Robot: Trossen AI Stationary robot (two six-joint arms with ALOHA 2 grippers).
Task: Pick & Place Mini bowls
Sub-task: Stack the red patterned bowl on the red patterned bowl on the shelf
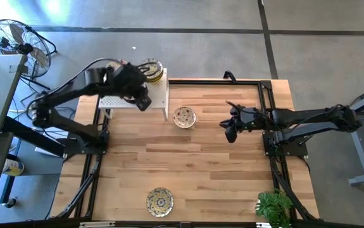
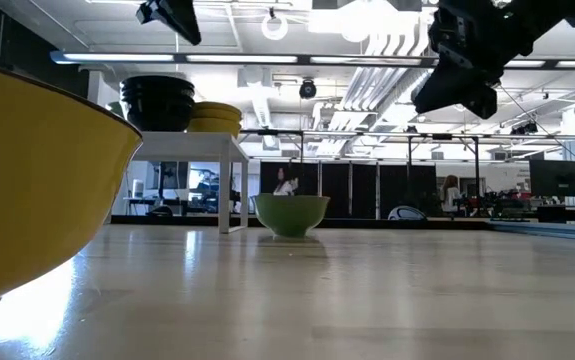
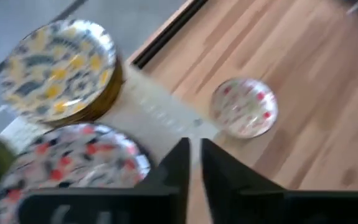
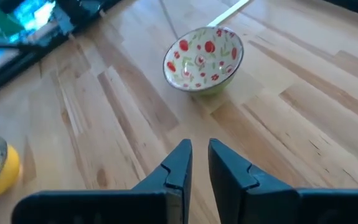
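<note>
One mini bowl (image 1: 184, 116), red-flowered inside and green outside, stands on its base on the wooden table beside a white stand (image 1: 159, 95). It also shows in the right wrist view (image 4: 203, 59) and the left wrist view (image 3: 244, 106). Stacks of mini bowls rest on the stand: a yellow-patterned stack (image 3: 60, 65) and a red-patterned stack (image 3: 73, 155). A further mini bowl (image 1: 159, 201) sits near the table's front edge. My left gripper (image 1: 144, 101) hovers above the stand, shut and holding nothing. My right gripper (image 1: 231, 130) hangs above the table to the right of the red-flowered bowl, shut and holding nothing.
A potted plant (image 1: 274, 206) stands at the table's front right corner. Black frame rails (image 1: 264, 95) run along the table's edges. A fan (image 1: 17, 41) stands on the floor beyond the far left. Bare wood lies between the two single bowls.
</note>
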